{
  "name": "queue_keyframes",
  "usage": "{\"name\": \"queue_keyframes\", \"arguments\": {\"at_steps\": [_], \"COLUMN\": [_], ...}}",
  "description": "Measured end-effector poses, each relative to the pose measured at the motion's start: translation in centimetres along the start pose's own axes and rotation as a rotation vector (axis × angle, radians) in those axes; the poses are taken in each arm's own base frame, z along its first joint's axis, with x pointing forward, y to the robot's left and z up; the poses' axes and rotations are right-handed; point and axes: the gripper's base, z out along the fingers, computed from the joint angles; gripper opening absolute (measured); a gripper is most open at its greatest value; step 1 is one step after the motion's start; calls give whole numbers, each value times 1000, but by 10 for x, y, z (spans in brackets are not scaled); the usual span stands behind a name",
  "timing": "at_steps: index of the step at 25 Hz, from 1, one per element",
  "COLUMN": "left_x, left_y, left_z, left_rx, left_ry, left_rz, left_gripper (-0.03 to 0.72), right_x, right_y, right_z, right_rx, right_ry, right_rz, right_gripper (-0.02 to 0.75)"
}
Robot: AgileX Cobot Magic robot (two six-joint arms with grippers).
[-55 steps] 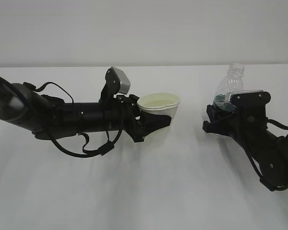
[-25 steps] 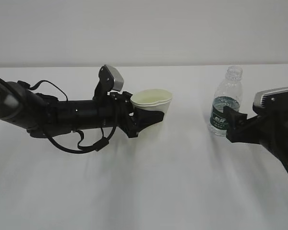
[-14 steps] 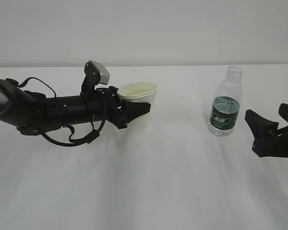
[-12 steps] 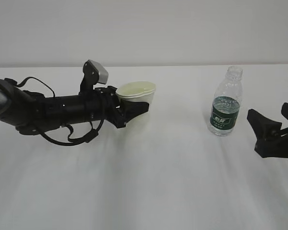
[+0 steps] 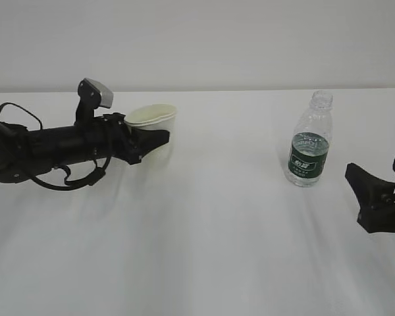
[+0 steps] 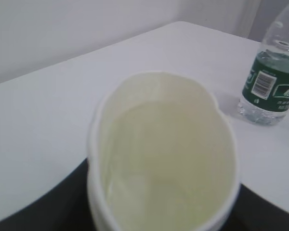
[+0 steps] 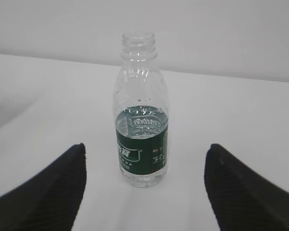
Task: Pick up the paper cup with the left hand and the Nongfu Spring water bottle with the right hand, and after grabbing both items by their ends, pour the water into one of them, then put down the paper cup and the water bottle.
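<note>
The white paper cup point(image 5: 151, 119) is at the left, upright, its rolled rim squeezed out of round. My left gripper point(image 5: 159, 131) holds the cup by its wall. In the left wrist view the paper cup point(image 6: 164, 154) fills the frame, with a dark finger point(image 6: 70, 192) at its lower left; my left gripper point(image 6: 161, 197) is mostly hidden behind it. The Nongfu Spring water bottle point(image 5: 309, 141) stands upright and capless on the table, held by nothing. My right gripper point(image 5: 382, 191) is open, short of it to the right. In the right wrist view the bottle point(image 7: 141, 110) stands beyond my open right gripper point(image 7: 145, 150).
A white table point(image 5: 204, 250) runs to a pale wall behind. The left arm point(image 5: 46, 148) lies low along the table's left side. The bottle point(image 6: 274, 82) also shows at the upper right of the left wrist view.
The left arm has drawn back to the left with the cup in its grip. The right gripper has let go of the bottle and backed off to the right. The bottle stays standing.
</note>
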Motion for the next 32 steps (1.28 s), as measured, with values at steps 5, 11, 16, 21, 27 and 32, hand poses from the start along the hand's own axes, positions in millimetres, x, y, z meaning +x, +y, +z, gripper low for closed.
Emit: {"name": "queue_keyframes", "arguments": {"at_steps": [5,11,16,21,27,32], "left_x": [-2,3,13,21,35,46], "left_y": [17,28,24,24,20,17], "left_z": [-20,-38,-49,-56,-66,-78], "left_rx": [-63,-148,-238,-316,-388,-483], "left_ry": [-10,-46,-106,-100,-67,-41], "left_rz": [-19,-51,-46,-43,-57,-80], "left_gripper": [409,408,408,408,408,407], "right_x": [2,2,2,2,2,2], "right_y": [0,0,0,0,0,0], "right_z": [-2,-2,-2,-2,-2,-2], "right_rx": [-1,-1,1,1,1,1], "right_ry": [8,8,8,8,8,8], "right_rz": [0,0,1,1,1,1], "right_gripper": [573,573,573,574,574,574]}}
